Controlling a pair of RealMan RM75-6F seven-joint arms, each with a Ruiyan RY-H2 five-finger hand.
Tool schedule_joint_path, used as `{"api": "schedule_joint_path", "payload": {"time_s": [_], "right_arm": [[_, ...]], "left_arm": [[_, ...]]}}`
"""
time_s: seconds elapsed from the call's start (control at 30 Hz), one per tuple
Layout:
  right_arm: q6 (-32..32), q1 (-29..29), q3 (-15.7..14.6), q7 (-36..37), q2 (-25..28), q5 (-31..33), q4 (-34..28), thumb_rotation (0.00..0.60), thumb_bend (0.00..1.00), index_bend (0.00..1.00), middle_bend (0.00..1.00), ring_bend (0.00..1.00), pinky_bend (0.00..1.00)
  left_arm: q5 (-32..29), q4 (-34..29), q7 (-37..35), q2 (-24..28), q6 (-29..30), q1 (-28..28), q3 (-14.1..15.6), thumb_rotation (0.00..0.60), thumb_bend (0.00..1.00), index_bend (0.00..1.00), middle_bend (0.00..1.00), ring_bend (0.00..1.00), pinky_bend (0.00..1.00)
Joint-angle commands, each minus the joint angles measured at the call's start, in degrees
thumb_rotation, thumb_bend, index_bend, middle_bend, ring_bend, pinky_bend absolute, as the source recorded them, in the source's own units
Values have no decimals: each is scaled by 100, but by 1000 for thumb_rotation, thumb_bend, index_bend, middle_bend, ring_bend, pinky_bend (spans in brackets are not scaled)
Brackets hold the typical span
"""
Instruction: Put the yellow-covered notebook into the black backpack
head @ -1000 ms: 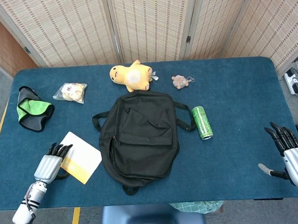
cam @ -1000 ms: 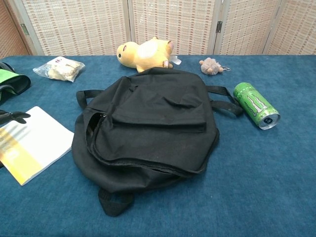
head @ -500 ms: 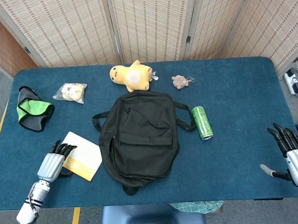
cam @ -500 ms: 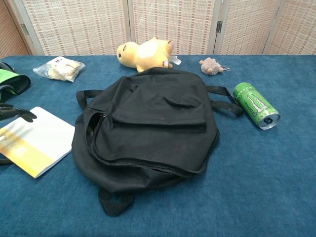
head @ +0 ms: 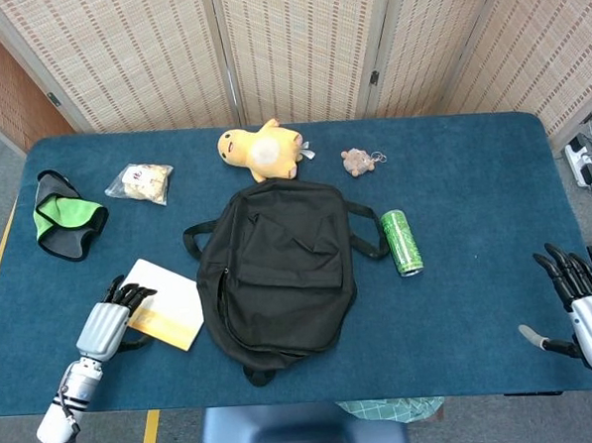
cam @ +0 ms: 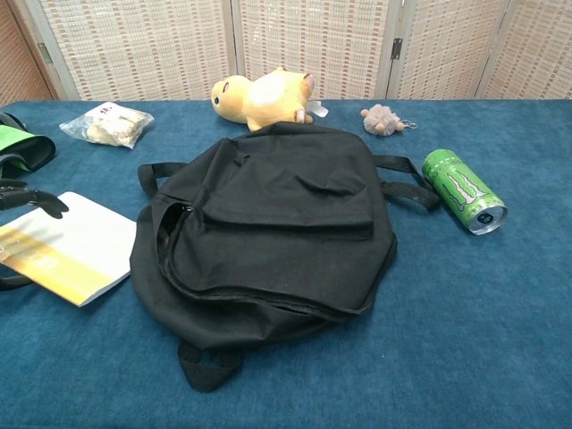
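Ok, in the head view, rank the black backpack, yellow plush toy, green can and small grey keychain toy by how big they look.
1. Black fabric backpack
2. Yellow plush toy
3. Green drink can
4. Small grey keychain toy

Green can (cam: 463, 190): claw-mark "M" logo on side; no other readable text.

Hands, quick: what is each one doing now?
Left hand: closing around the notebook's edge.
Right hand: open, holding nothing.
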Motion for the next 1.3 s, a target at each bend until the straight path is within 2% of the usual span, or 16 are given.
{"api": "schedule_joint_path", "payload": {"time_s": [0.03,0.3,0.5,0.97,1.3], "right_arm": [[8,-7,1,25,-4,6,21,600,191,0,16,0,0],[-8,-11,8,88,-18,31,88,600,192,0,16,0,0],[-31,-5,16,118,-33,55,128,600,191,0,16,0,0],[-125,28,22,142,-70,94,181,600,191,0,16,0,0],[-149,25,21,104,-62,117,151,600,193,0,16,0,0]], "left_arm": [[-7,25,-113,-66,-8,-24,-13,600,276,284,314,212,36],[-33,205,-321,-349,109,-109,-142,600,365,315,332,231,46],[-27,320,-330,-501,237,-155,-208,600,387,315,335,236,47],[-81,878,-655,-931,812,6,-327,600,385,446,360,273,67],[-96,1532,-1065,-1367,1317,64,-457,600,382,545,437,336,97]]}}
